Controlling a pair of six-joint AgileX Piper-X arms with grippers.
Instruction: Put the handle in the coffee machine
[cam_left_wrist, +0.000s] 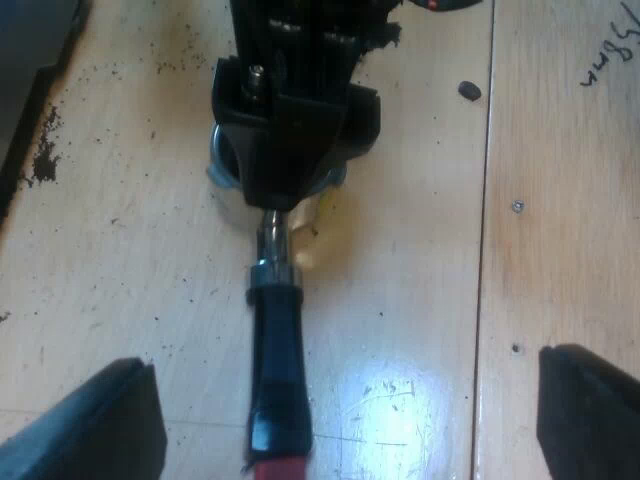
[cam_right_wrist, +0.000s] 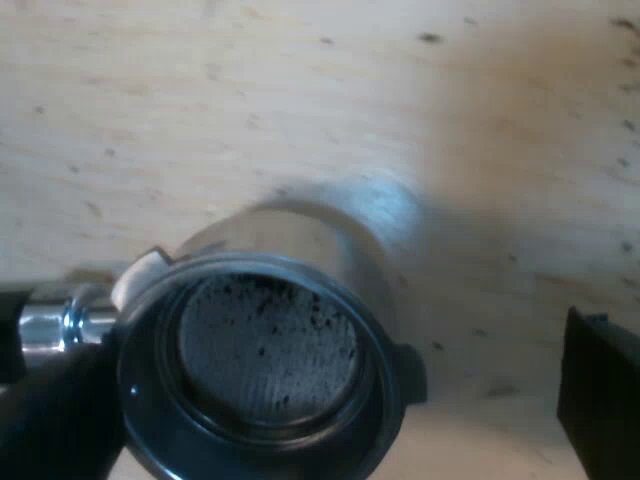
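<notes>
Holder (cam_left_wrist: 278, 370) lies on the desk (cam_left_wrist: 120, 250), its dark handle between the wide-open, empty fingers of my left gripper (cam_left_wrist: 345, 360) and its metal cup under my right gripper (cam_right_wrist: 320, 390), also open and empty, so grabbing it and locking it in are left.

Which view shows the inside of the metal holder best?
The right wrist view: it looks straight into the metal holder, showing its rim and the dark coffee specks on its floor. The left wrist view shows its dark handle and red end instead, with the right gripper over the holder's head, hiding the inside.
</notes>
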